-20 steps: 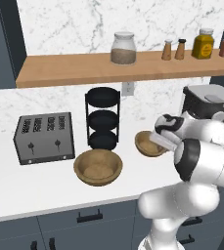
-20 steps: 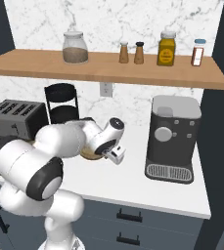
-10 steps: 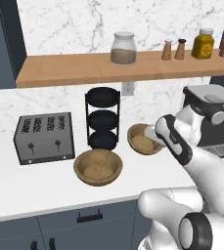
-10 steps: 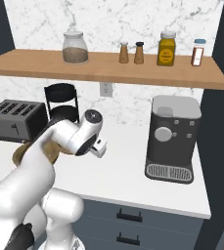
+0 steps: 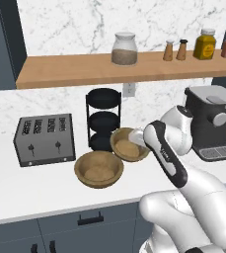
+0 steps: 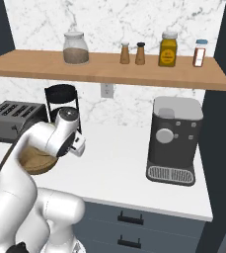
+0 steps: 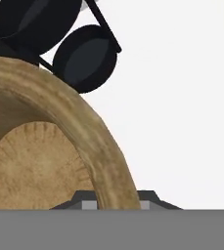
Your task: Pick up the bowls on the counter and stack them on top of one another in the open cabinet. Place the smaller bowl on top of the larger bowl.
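1. Left base view: my gripper (image 5: 135, 139) sits at the right rim of the smaller bowl (image 5: 128, 145), just in front of the three-tier stand (image 5: 103, 118). I take it by the rim because the bowl is too wide to span. The larger bowl (image 5: 98, 169) rests on the counter (image 5: 40, 190) just beside it, nearer the front edge and beside the toaster (image 5: 44, 139). It goes up first if the small one is to end on top (so I judge the order awkward).

2. Right base view: my gripper (image 6: 78, 146) hangs low over the counter (image 6: 119, 168), well below the open cabinet (image 6: 109, 69). The shelf has bare board between the jar (image 6: 75, 48) and the shakers (image 6: 132, 53), a likely spot for the stack.

3. Hand view: the smaller bowl (image 7: 35, 161) fills the left, and its thick rim runs down between my fingertips (image 7: 150, 197), one inside the wall, one outside. My jaws are closed on that rim. I cannot tell whether the bowl is clear of the counter (image 7: 182, 122).
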### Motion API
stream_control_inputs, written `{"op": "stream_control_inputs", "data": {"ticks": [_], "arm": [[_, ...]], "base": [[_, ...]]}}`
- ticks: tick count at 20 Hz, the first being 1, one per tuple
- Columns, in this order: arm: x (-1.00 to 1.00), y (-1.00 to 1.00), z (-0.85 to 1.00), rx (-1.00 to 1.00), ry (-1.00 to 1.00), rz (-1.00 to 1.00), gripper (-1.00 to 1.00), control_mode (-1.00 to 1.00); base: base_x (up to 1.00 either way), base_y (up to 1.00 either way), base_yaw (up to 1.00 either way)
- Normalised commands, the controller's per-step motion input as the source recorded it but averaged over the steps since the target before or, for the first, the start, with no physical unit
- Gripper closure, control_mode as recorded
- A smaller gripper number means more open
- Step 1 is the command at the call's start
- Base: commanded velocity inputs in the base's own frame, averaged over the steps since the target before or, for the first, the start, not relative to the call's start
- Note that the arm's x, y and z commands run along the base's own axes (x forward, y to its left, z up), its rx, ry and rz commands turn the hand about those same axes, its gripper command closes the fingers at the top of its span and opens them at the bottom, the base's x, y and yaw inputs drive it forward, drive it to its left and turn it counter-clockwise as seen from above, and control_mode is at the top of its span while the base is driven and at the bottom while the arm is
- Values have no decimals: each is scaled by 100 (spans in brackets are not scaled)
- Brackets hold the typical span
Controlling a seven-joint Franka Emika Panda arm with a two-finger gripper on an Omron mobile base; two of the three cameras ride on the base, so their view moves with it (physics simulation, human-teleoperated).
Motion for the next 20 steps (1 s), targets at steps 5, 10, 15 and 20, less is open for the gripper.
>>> {"op": "stream_control_inputs", "data": {"ticks": [5, 10, 15, 20], "arm": [[-15, 91, 10, -1, 0, 12, 100, -100], [-1, 77, 5, -1, 6, 12, 100, -100], [7, -8, -14, 0, 17, 1, 100, -100], [21, -5, -15, -8, 24, -1, 100, -100]], "base": [[0, 0, 0], [0, 0, 0], [0, 0, 0], [0, 0, 0]]}}
